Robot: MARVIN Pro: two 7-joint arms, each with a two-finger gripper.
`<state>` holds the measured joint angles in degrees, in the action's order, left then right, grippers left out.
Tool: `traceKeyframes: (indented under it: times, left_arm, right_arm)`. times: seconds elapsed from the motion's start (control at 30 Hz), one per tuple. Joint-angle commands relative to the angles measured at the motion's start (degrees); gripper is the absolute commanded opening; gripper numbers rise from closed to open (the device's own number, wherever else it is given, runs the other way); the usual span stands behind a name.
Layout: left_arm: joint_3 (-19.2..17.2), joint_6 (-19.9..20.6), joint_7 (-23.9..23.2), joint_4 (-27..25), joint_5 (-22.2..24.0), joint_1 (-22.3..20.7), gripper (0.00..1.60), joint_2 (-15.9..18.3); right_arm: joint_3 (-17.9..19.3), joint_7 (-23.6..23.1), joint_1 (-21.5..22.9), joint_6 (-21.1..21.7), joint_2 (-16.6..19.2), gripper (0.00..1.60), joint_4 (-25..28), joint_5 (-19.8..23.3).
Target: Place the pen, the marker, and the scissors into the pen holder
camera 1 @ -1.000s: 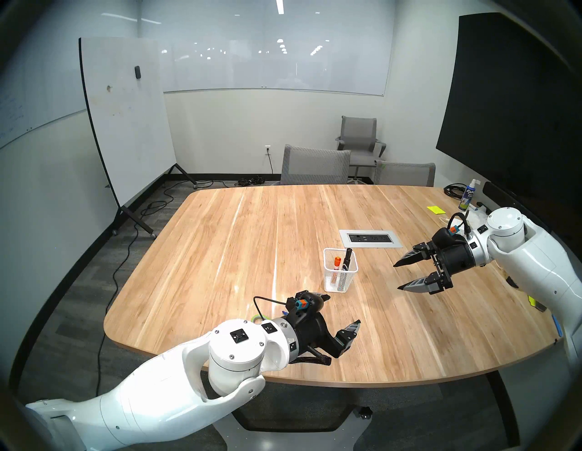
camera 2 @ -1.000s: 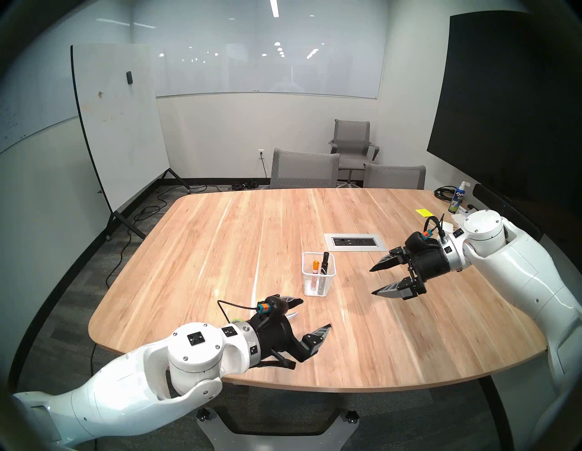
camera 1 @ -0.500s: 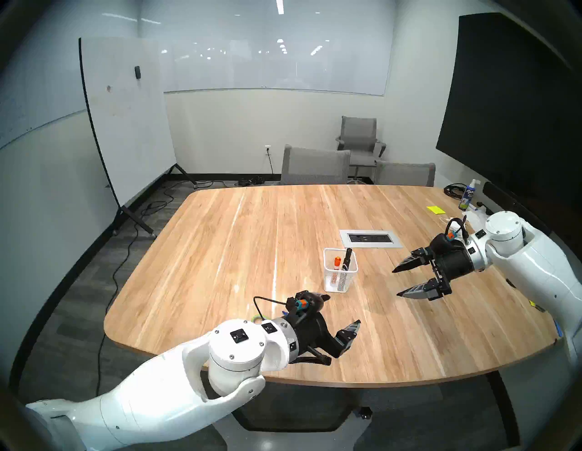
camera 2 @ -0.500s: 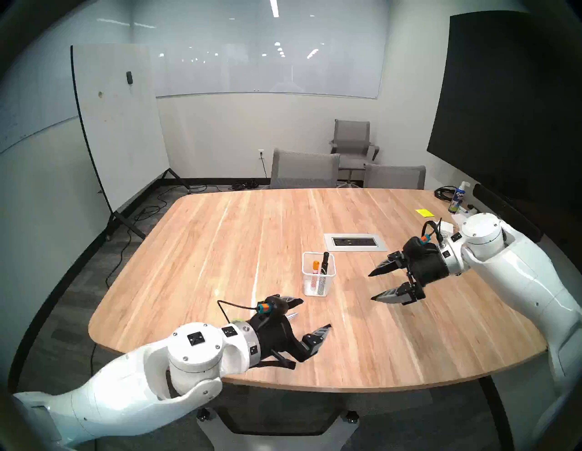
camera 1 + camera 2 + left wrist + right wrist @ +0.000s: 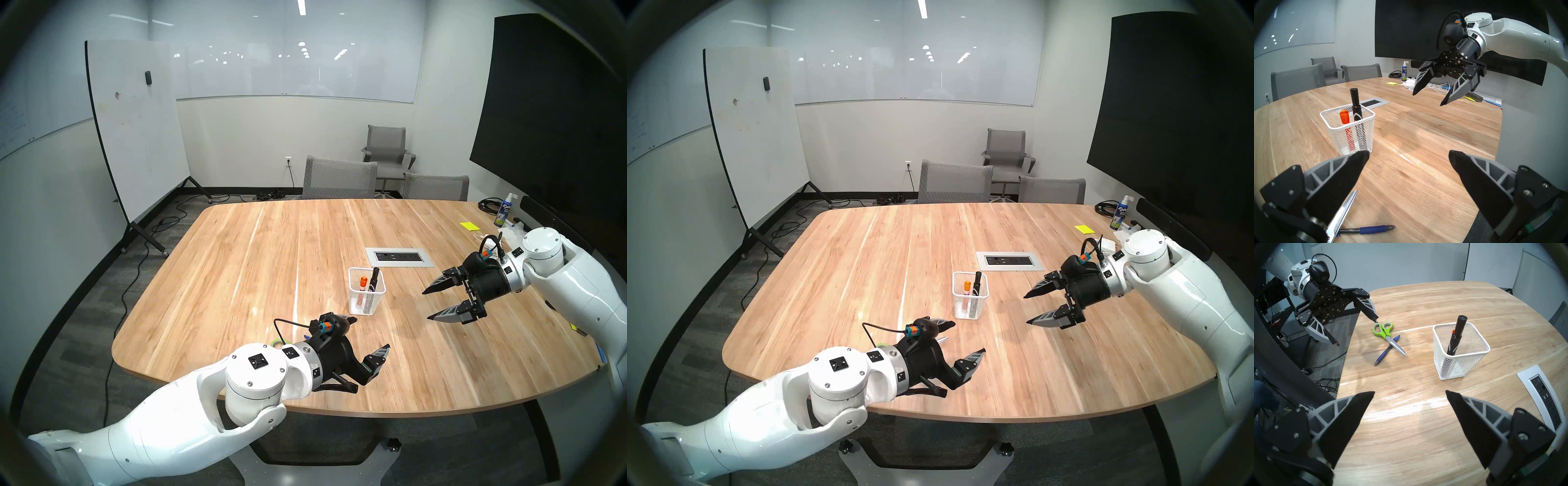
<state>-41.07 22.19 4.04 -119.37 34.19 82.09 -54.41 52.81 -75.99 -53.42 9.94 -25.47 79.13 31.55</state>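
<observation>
Wood-grain table [image 5: 271, 258] fills a meeting room with grey chairs [image 5: 339, 178] at its far edge and a rolling whiteboard [image 5: 135, 129] off its left side. Toward the near left corner lie the scissors [image 5: 1385, 335], flat on the wood, green handles toward the table's left side and shut blades crossing over the pen [image 5: 1387, 350], which also lies flat, touching them from beneath. Just above them hangs the left gripper [image 5: 369, 334], its fingers spread wide and holding nothing; in the left wrist view one finger [image 5: 1344, 178] sits over the scissor blades. Further in, near the middle of the table, stands the holder [image 5: 367, 291], upright, with a black marker [image 5: 1356, 110] leaning inside and rising past the rim, and an orange-capped marker [image 5: 1345, 122] beside it within the mesh. Behind the holder a power panel [image 5: 399, 257] is set flush in the tabletop. To the holder's right, well apart from it, the right gripper [image 5: 428, 304] hovers over bare wood, fingers spread and empty. At the far right corner stand a spray bottle [image 5: 504, 210], a yellow sticky pad [image 5: 469, 226] and some coiled cable [image 5: 488, 205].
</observation>
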Motion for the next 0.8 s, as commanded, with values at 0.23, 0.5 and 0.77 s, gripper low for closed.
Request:
traceKeyframes:
  times: [0.23, 0.5, 0.77]
  left_arm:
    - [-0.53, 1.8, 0.75, -3.31, 1.92, 0.51, 1.6, 0.82]
    - [-1.77, 1.87, -1.45, -4.74, 4.6, 2.36, 1.6, 4.74]
    - [-3.91, 4.02, -0.3, -6.97, 5.29, 4.22, 1.6, 9.75]
  right_arm:
    - [0.57, -0.14, 0.62, 0.23, 0.41, 1.6, 0.2, 0.2]
    - [0.59, -0.14, 0.61, 0.24, 0.4, 1.6, 0.2, 0.18]
    - [0.59, -0.15, 0.61, 0.23, 0.4, 1.6, 0.19, 0.17]
